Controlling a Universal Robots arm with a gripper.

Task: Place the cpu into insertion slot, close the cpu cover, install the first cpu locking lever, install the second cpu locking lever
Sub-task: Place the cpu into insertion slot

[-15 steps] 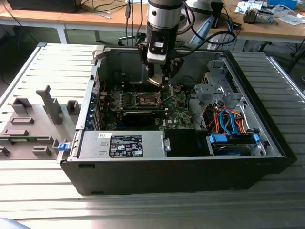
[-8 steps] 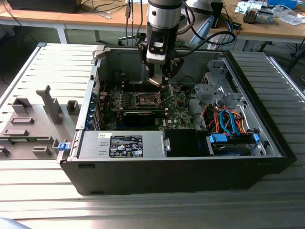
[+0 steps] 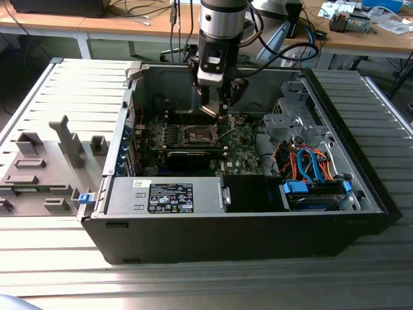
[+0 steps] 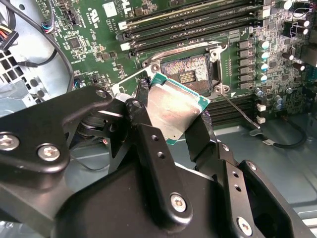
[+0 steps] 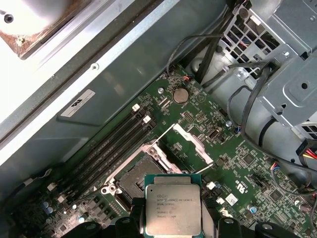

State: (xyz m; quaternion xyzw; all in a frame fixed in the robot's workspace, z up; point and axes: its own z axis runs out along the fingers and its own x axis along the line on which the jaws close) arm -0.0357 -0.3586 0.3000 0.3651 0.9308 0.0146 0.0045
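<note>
My gripper hangs inside the open computer case, just above the motherboard. It is shut on the cpu, a silvery square chip with a green edge, pinched between the black fingers. In the first wrist view the cpu sits flat and level between the fingers, apart from the board. The insertion slot lies open and bare beside it, its dark pin field exposed. The cpu cover stands swung open at the slot's side. A thin locking lever is swung away from the slot.
Long black memory slots run beside the socket. A grey metal drive cage with cable bundles stands close by. The power supply and blue-orange cables fill the case front. The case walls hem the arm in.
</note>
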